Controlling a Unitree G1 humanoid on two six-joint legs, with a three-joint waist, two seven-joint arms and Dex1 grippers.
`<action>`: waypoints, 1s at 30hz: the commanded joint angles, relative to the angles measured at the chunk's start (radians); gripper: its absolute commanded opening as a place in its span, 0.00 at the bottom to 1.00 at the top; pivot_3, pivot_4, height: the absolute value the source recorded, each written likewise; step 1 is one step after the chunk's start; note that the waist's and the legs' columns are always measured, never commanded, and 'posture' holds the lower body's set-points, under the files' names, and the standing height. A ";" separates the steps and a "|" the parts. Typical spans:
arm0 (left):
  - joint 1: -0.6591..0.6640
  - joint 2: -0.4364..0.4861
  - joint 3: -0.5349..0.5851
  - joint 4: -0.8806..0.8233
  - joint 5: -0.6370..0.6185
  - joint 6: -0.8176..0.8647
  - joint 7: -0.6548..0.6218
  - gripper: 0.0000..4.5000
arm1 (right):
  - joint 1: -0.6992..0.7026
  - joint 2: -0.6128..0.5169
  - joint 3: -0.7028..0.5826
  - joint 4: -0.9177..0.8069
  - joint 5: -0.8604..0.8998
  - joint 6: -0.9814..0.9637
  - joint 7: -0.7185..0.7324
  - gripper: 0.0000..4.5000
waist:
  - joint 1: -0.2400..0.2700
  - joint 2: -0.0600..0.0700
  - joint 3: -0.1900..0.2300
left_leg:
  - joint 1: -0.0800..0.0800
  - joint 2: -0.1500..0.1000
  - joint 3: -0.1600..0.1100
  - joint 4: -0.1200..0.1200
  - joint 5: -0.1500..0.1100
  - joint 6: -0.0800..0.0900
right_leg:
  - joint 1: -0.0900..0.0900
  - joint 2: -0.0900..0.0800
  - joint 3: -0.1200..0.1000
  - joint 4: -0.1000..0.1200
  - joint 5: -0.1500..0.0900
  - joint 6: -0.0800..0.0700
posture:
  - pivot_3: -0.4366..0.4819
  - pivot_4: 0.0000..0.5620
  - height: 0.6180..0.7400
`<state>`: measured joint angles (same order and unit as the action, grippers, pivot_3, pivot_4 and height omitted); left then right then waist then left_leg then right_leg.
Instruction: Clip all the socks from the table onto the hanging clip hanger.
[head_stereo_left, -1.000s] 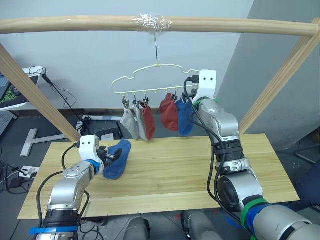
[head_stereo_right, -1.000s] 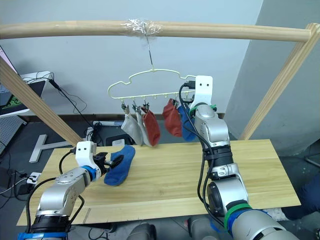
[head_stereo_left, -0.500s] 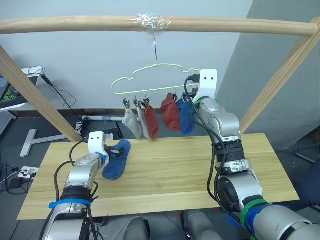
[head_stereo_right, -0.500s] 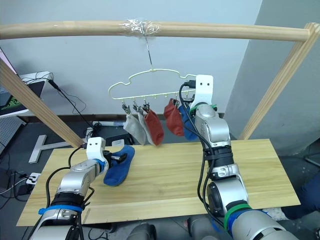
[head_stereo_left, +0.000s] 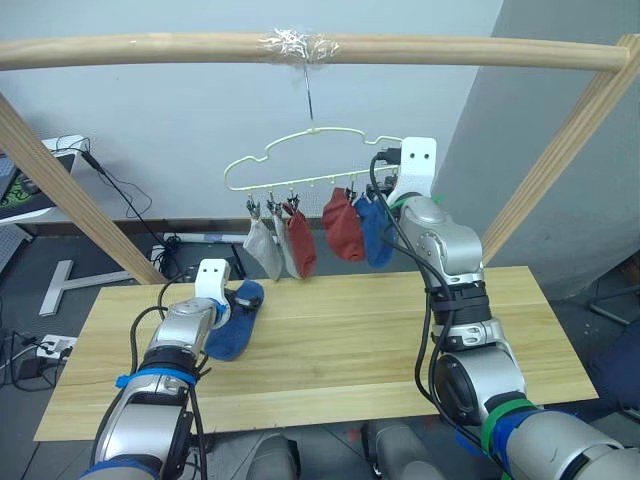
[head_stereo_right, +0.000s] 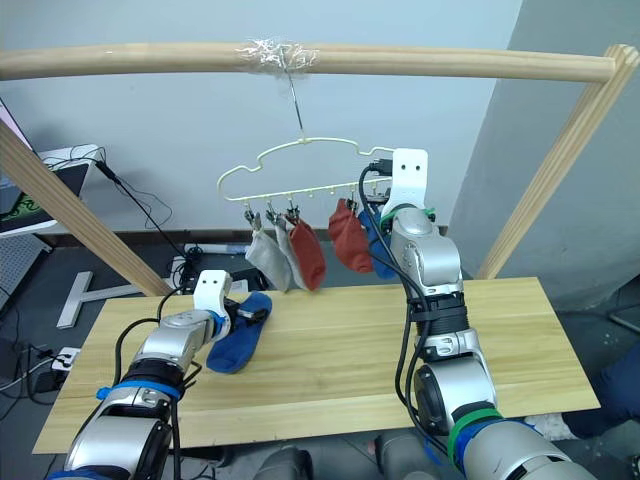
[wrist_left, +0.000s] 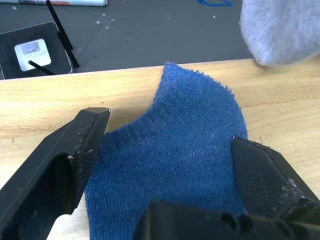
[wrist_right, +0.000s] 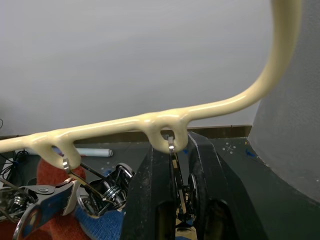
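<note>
A blue sock (head_stereo_left: 233, 325) lies flat on the left part of the table (head_stereo_left: 350, 345). My left gripper (wrist_left: 170, 135) is open and low over it, one finger on each side of its cuff end. The clip hanger (head_stereo_left: 300, 150) hangs from the top pole. It carries two grey socks (head_stereo_left: 262, 245), two rust-red socks (head_stereo_left: 343, 225) and one blue sock (head_stereo_left: 377, 230). My right gripper (wrist_right: 176, 145) is raised at the hanger's right end. Its fingers are pressed together on the last clip (wrist_right: 172, 150), beside the hanging blue sock.
A round wooden pole (head_stereo_left: 150, 47) spans the top, with slanted poles at the left (head_stereo_left: 70, 200) and right (head_stereo_left: 560, 160). On the floor behind the table lie cables and a small black box (wrist_left: 32, 50).
My left arm has swung inward and forward, bringing its gripper from the sock's left edge to right over the sock. The right arm has stayed at the hanger.
</note>
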<state>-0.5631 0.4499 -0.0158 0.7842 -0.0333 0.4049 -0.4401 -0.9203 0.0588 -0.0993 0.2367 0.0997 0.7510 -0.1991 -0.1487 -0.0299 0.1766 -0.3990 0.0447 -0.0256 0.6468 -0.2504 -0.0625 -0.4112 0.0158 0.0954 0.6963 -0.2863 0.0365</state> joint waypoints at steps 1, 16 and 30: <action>0.025 -0.012 -0.046 0.033 0.043 0.027 -0.014 0.91 | -0.007 -0.003 -0.006 -0.057 -0.004 -0.006 -0.007 0.01 | 0.000 0.000 0.000 | 0.000 0.000 0.000 0.000 0.000 0.000 | 0.000 0.000 0.000 0.000 0.000 0.000 | 0.33 0.25 1.00; 0.043 -0.007 -0.060 0.003 0.043 0.038 -0.028 0.01 | -0.005 0.001 -0.003 -0.055 -0.003 -0.007 -0.005 0.01 | -0.017 0.000 -0.006 | 0.002 0.000 0.000 0.000 0.001 0.002 | 0.001 0.000 0.000 0.001 0.000 0.000 | 0.34 0.25 1.00; 0.116 -0.075 -0.031 -0.503 -0.137 0.207 -0.211 0.01 | -0.026 0.039 -0.057 -0.089 0.050 0.074 -0.005 0.01 | -0.014 0.000 -0.005 | -0.002 0.000 -0.001 0.000 0.001 0.002 | 0.000 -0.001 -0.001 -0.001 0.000 0.000 | 0.34 0.24 1.00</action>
<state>-0.4308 0.3785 -0.0714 0.3976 -0.1193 0.5857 -0.6220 -0.9184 0.0946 -0.1406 0.2000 0.1362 0.8180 -0.1985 -0.1626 -0.0299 0.1711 -0.4006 0.0446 -0.0269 0.6464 -0.2492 -0.0609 -0.4111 0.0153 0.0944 0.6955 -0.2863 0.0366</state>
